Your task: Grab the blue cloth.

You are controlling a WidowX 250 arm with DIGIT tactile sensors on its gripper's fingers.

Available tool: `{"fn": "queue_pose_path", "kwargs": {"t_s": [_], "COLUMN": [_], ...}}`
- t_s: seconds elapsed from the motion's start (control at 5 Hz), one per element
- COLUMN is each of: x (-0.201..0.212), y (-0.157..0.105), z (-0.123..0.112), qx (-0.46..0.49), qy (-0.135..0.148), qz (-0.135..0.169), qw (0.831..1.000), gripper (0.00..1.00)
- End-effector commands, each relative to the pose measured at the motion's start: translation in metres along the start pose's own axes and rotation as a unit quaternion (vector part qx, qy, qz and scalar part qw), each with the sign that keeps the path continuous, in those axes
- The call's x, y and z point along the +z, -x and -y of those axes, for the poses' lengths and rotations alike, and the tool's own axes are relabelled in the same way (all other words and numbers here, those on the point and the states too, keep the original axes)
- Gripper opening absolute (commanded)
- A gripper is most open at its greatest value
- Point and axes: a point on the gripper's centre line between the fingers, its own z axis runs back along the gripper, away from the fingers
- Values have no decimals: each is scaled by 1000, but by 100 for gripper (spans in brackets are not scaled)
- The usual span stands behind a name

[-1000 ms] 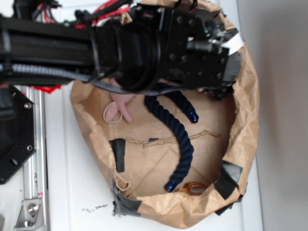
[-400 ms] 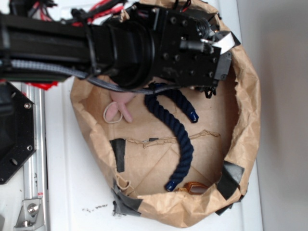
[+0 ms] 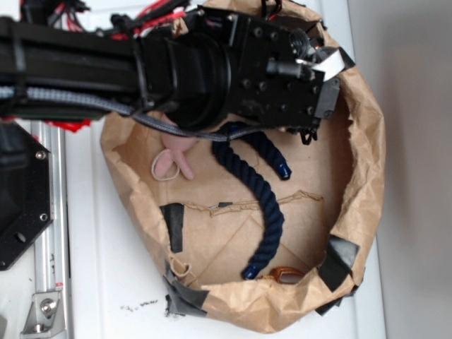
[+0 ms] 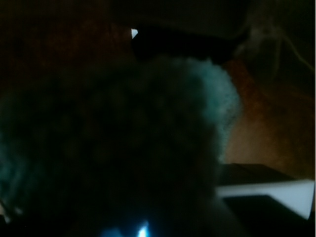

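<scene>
In the exterior view the black arm (image 3: 106, 63) reaches in from the left across the top of a crumpled brown paper bag (image 3: 364, 183) laid open on a white surface (image 3: 99, 268); its gripper (image 3: 311, 131) sits over the upper right part of the bag's interior, and its fingers are hidden under the black body, so I cannot tell whether the claw is open, closed or gripping anything; a thick dark navy rope (image 3: 268, 198) curves from under the arm down toward the bag's lower edge, with a short branch ending just right of the main strand; a pink plush toy (image 3: 173, 159) lies at the left of the bag floor, partly tucked beneath the arm; strips of black tape (image 3: 173, 226) patch the bag at its left, lower left and lower right; a small brown object (image 3: 286, 274) rests beside the rope's lower end; the blue cloth (image 4: 148, 148) does not show in this view; in the dim wrist view its fuzzy teal pile fills most of the picture, pressed close to the camera, with brown paper to its right.
</scene>
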Motion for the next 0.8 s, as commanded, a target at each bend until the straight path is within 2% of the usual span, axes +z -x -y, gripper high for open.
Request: {"fn": "queue_pose_path", "kwargs": {"t_s": [0.0, 0.2, 0.4, 0.6], "x": [61, 122, 164, 170], "y": [14, 29, 35, 29], "z": [-2, 2, 2, 3], "qx": [-98, -194, -254, -298], "qy": [79, 179, 216, 256], "qz": [39, 36, 10, -23], "qw": [991, 964, 943, 919], "gripper": [0, 0, 0, 0]}}
